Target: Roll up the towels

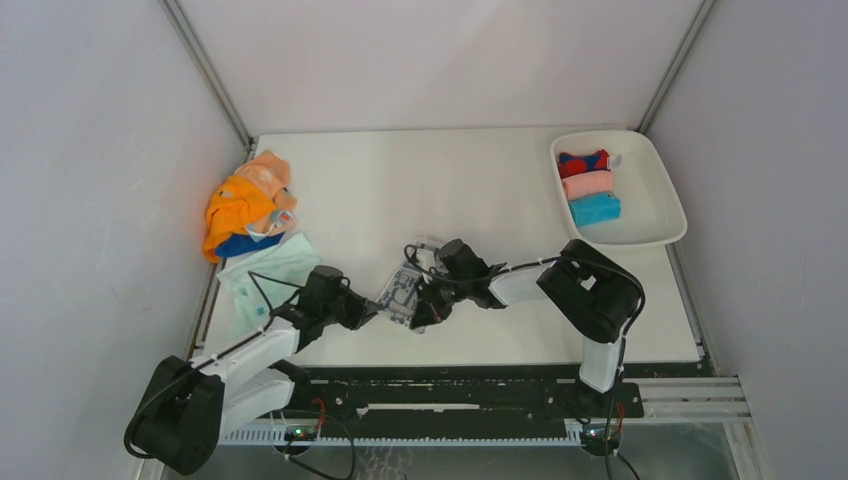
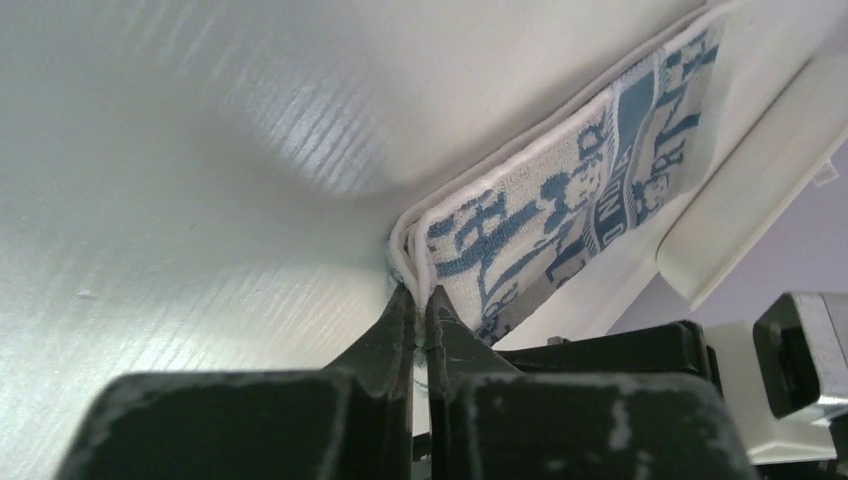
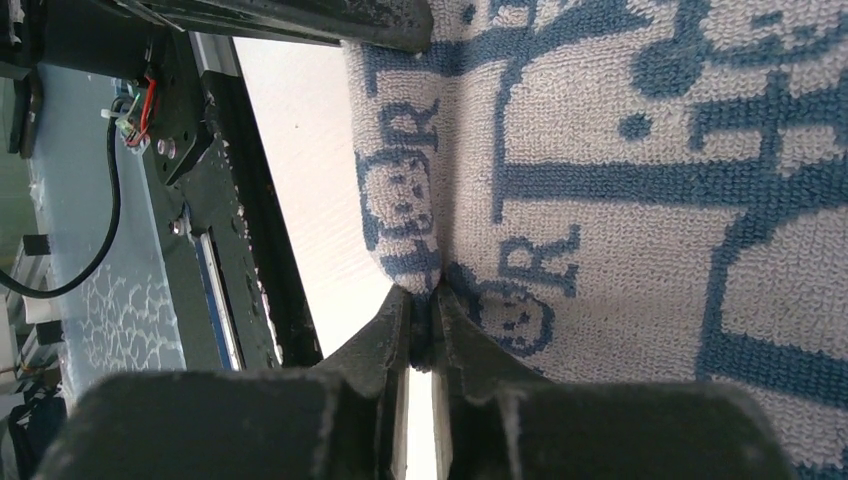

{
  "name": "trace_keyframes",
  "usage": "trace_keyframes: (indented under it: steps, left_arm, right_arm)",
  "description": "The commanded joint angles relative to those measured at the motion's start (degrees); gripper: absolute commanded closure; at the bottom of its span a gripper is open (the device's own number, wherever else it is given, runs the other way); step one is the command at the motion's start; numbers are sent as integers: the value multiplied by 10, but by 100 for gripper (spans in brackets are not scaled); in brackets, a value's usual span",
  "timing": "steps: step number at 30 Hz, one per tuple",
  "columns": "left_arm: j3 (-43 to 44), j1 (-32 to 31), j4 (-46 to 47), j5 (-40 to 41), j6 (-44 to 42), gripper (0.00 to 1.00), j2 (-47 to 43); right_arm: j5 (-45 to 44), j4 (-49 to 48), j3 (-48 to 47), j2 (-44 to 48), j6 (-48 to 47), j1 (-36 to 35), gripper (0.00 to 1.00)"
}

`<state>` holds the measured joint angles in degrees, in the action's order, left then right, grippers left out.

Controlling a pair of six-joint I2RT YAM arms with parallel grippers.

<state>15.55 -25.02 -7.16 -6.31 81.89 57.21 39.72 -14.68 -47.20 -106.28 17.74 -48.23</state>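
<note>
A white towel with blue-grey print [image 1: 402, 291] lies near the table's front, between my two arms. My left gripper [image 1: 374, 310] is shut on its left corner; in the left wrist view the white hem [image 2: 413, 262] is pinched between the closed jaws of the left gripper [image 2: 421, 296]. My right gripper [image 1: 424, 306] is shut on the towel's right side, and the right wrist view shows the printed cloth [image 3: 600, 170] bunched into the right gripper [image 3: 426, 300]. A pile of orange, pink and blue towels [image 1: 250, 205] lies at the left. A pale mint towel [image 1: 265, 275] is spread beside it.
A white tray [image 1: 655, 215] at the back right holds three rolled towels: red-and-blue [image 1: 583, 162], pink [image 1: 587, 185] and bright blue [image 1: 595, 209]. White walls enclose the table on three sides. A black rail with cables [image 1: 450, 395] runs along the front edge.
</note>
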Motion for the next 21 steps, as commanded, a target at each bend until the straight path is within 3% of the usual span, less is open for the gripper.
trace_keyframes:
  steps: [1, 5, 8, 21]
  left_arm:
    - [48, -4, -4, 2, -13, 100, 18]
    - [67, -8, -39, 11, -21, 100, 15]
    - [76, -9, -62, 20, -24, 100, 6]
    - [76, -10, -81, 22, -21, 100, -5]
  right_arm:
    - [-22, -3, 13, 37, -15, -5, 89]
    - [-91, 31, 10, 99, -67, -31, 65]
    - [-156, 65, -6, 137, -120, -61, 53]
    - [-300, 103, -88, 79, -194, -143, 45]
